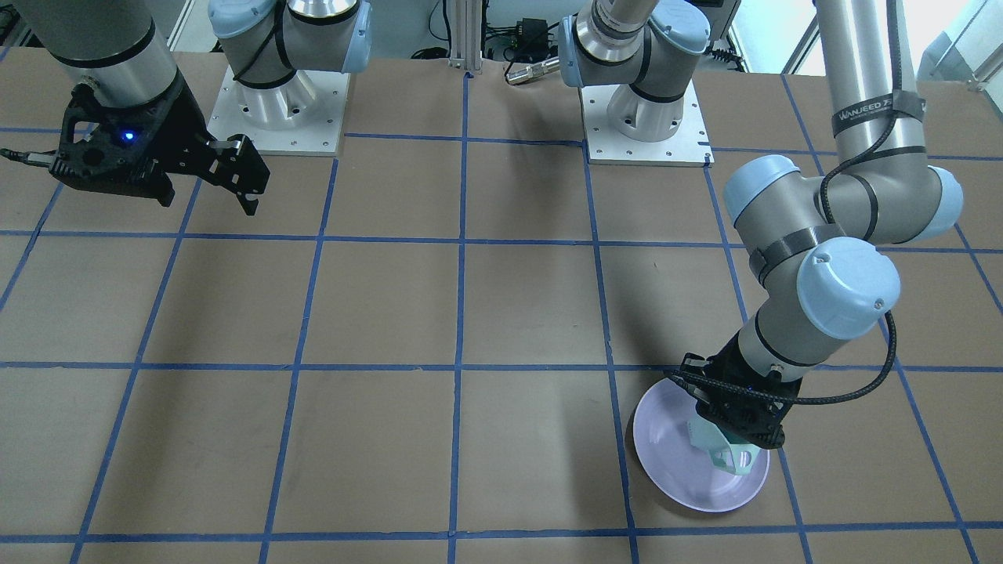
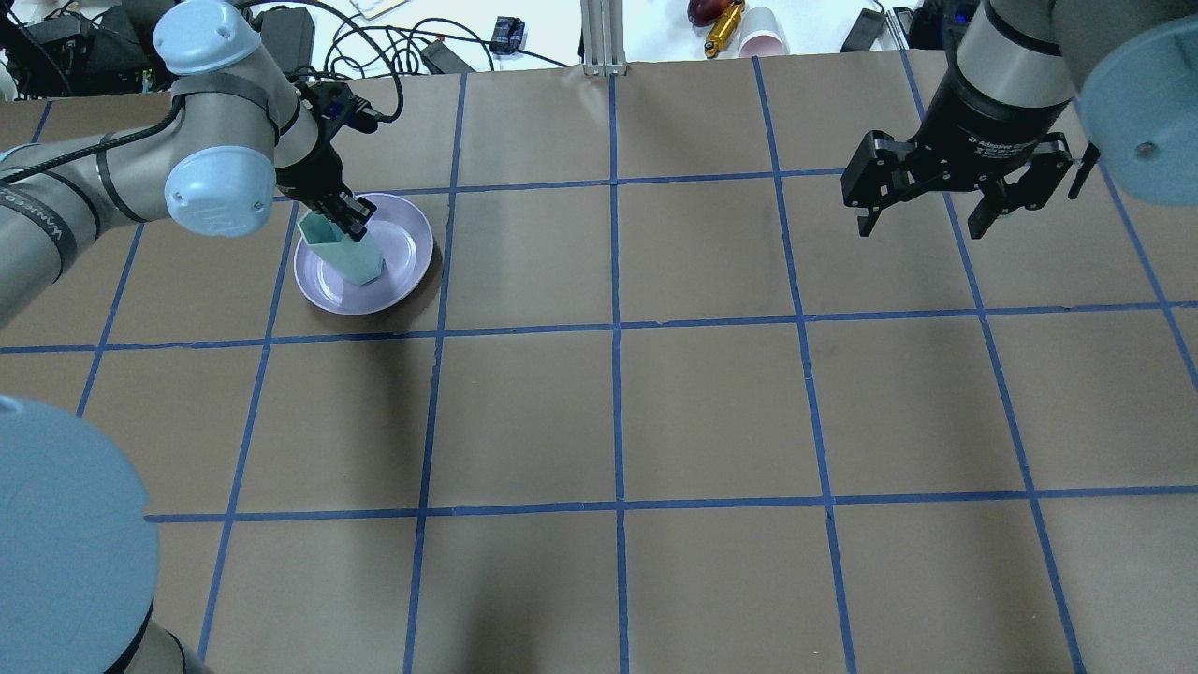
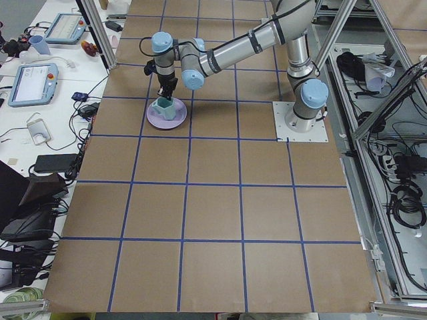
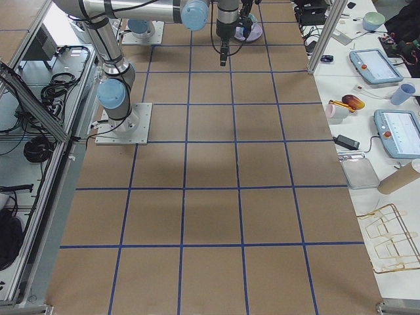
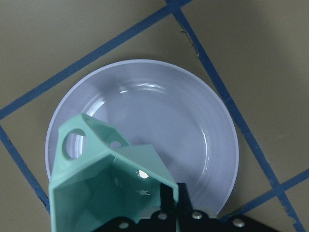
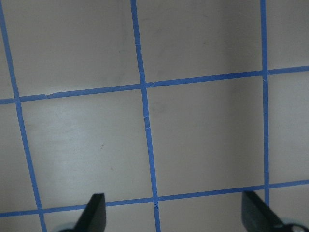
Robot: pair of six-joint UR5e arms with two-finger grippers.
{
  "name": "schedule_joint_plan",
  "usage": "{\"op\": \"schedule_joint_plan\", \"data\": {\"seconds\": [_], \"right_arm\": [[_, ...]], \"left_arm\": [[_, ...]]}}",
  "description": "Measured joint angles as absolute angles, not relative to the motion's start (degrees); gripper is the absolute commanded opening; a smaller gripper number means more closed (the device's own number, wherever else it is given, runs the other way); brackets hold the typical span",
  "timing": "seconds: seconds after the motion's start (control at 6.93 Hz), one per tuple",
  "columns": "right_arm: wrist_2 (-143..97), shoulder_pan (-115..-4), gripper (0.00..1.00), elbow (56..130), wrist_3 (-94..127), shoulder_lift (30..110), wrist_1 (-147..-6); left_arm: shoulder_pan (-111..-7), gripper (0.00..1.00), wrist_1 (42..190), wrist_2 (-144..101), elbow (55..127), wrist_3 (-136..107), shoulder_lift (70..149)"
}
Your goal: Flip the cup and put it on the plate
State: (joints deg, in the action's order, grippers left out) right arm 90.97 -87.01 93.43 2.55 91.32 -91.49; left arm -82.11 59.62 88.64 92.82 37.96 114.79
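Note:
The pale mint-green faceted cup [image 2: 344,255] is mouth up, its teal inside showing in the left wrist view [image 5: 99,186]. It is over the round lavender plate [image 2: 404,245], toward the plate's edge nearest the left arm. I cannot tell if its base touches the plate. My left gripper [image 2: 353,217] is shut on the cup's rim wall from above. The cup [image 1: 735,460] and plate [image 1: 666,442] also show in the front view, partly under the gripper [image 1: 733,439]. My right gripper [image 2: 922,227] is open and empty, hanging above bare table far from the plate.
The table is brown with a blue tape grid [image 2: 615,328]. Both arm bases [image 1: 276,110] stand at the robot's edge. Cables and small items [image 2: 739,28] lie beyond the far edge. The right wrist view shows only table under the open fingers [image 6: 95,212].

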Motion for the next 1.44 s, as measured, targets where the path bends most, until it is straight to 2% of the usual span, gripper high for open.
{"op": "schedule_joint_plan", "data": {"seconds": [0.72,1.15,1.44], "right_arm": [[90.9,-87.01,1.0,93.43,2.55,91.32,-91.49],[90.94,-87.01,1.0,93.46,2.55,91.32,-91.49],[90.96,-87.01,1.0,93.44,2.55,91.32,-91.49]], "left_arm": [[-82.41,1.0,62.19,87.38,91.72,30.05,109.31],[-81.96,1.0,75.45,87.9,85.61,10.23,104.62],[-82.45,1.0,79.92,91.36,84.64,4.76,101.8]]}}
